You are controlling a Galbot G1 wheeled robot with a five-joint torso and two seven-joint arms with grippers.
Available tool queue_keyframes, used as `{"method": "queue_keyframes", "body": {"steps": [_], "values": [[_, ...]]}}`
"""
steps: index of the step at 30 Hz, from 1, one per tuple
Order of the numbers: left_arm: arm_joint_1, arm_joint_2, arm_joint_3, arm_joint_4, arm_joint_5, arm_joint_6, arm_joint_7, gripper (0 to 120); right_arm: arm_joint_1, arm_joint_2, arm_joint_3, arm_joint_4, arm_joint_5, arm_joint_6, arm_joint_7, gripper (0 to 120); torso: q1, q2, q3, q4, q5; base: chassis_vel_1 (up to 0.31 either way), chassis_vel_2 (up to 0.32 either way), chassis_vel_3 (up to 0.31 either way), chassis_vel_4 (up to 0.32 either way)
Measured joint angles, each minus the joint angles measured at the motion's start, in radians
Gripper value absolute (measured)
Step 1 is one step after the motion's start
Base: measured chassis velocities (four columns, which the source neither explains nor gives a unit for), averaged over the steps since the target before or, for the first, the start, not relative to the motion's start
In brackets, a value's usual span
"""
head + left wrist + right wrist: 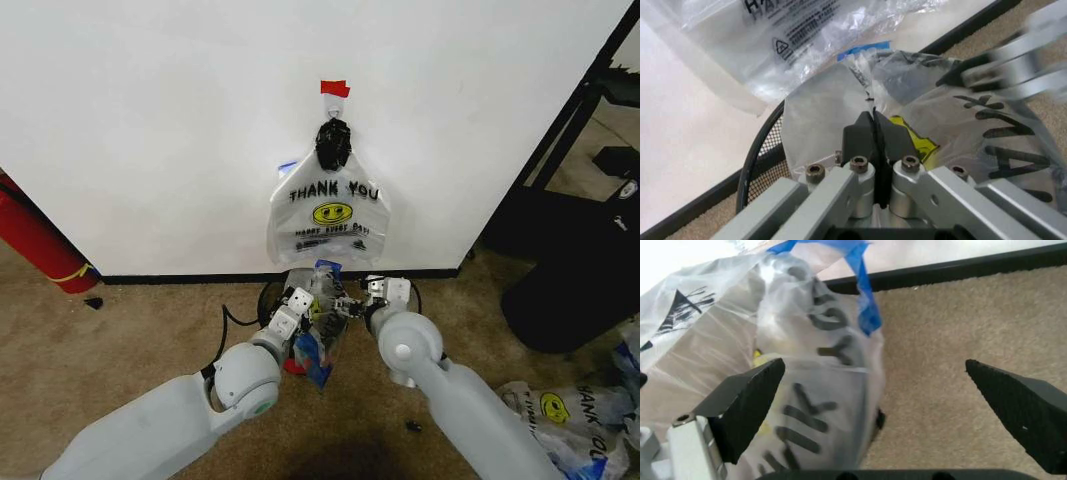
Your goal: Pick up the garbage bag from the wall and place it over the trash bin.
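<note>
My left gripper [873,131] has its dark fingers pressed together on a fold of the garbage bag [953,125], whose film drapes into the trash bin [759,150]. Beyond, another clear printed bag [793,35] hangs against the wall [687,140]. My right gripper [1013,65] shows blurred farther off.

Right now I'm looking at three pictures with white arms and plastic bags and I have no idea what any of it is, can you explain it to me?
This is a wheeled robot with two arms. One picture looks down from its head; the other two come from cameras on its wrists.

Both arms reach toward a white wall, low over a black mesh trash bin on carpet.

The left gripper has its jaws shut on the garbage bag, thin whitish plastic with blue handles. The right gripper has its jaws wide open around that bag.

Another smiley bag hangs from a hook on the wall, under a red tape mark.
</note>
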Motion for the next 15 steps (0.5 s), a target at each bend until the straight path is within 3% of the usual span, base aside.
{"method": "queue_keyframes", "body": {"steps": [10,15], "values": [[0.01,0.009,-0.013,-0.007,0.005,-0.005,0.013,0,0.004,0.073,-0.012,-0.091,-0.009,-0.018,0.048,100,0.0,0.0,0.0,-0.0001,0.0001,0.0,0.0,0.0,0.0],[0.017,0.008,-0.016,-0.007,0.008,-0.009,0.015,0,0.011,0.093,-0.012,-0.121,-0.006,-0.029,0.047,87,0.0,0.0,0.0,0.0,0.0002,0.0,0.0,0.0,0.0]]}}
